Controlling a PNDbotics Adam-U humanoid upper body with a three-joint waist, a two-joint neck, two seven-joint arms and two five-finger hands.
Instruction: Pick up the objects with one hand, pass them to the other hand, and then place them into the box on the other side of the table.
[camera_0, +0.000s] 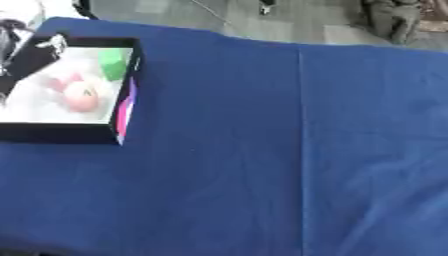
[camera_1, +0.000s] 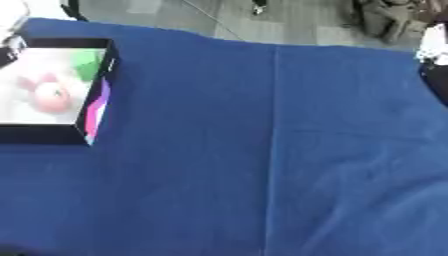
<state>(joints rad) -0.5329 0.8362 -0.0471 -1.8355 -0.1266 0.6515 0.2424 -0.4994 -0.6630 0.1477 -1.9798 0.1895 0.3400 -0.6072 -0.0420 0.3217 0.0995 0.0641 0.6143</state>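
Observation:
A black box (camera_0: 61, 132) with a white inside stands at the table's far left. In it lie a round peach-pink object (camera_0: 80, 96), a smaller pink thing (camera_0: 59, 83) beside it, and a green object (camera_0: 112, 64) at the far right corner. My left arm comes in from the upper left, and its hand (camera_0: 51, 44) hangs blurred over the box's far left rim, above the white floor. Nothing shows between the hand and the objects. My right hand appears at the far right edge of the right eye view.
Blue cloth (camera_0: 262, 150) covers the table, with a seam running down its middle. A pink and purple strip (camera_0: 125, 112) shows on the box's right wall. My black and white right hand sits at the far right edge. Grey floor lies beyond the table.

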